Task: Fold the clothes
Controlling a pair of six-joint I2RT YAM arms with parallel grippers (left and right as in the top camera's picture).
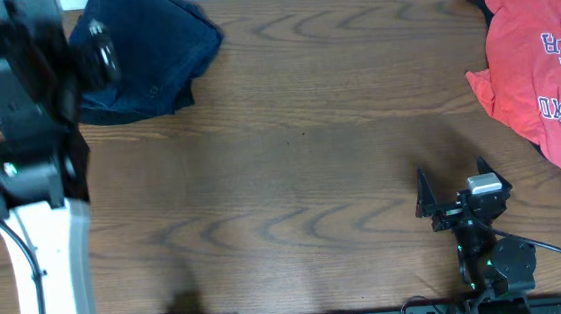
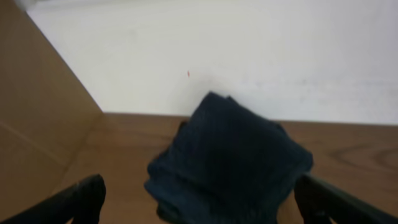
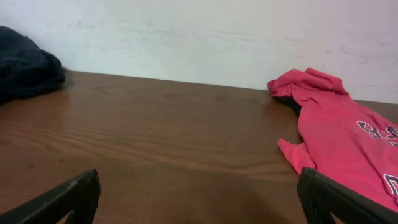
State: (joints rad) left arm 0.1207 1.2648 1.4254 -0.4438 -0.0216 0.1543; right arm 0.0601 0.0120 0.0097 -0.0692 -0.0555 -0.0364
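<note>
Brown wood-grain table [image 1: 302,175] fills the overhead view. Red-orange T-shirt with printed lettering [image 1: 539,66] lies rumpled and unfolded at the far right edge, partly running out of the picture. Dark navy blue garment [image 1: 147,52] sits folded into a compact bundle at the far left corner, well apart from the shirt. Left gripper [image 2: 199,186] hangs over the left side near the navy bundle, blurred from overhead; its wrist view shows fingers spread wide, nothing held, the bundle just ahead. Right gripper [image 1: 426,201] sits low near the front right, fingers [image 3: 81,193] wide apart, empty, bare wood between them.
</note>
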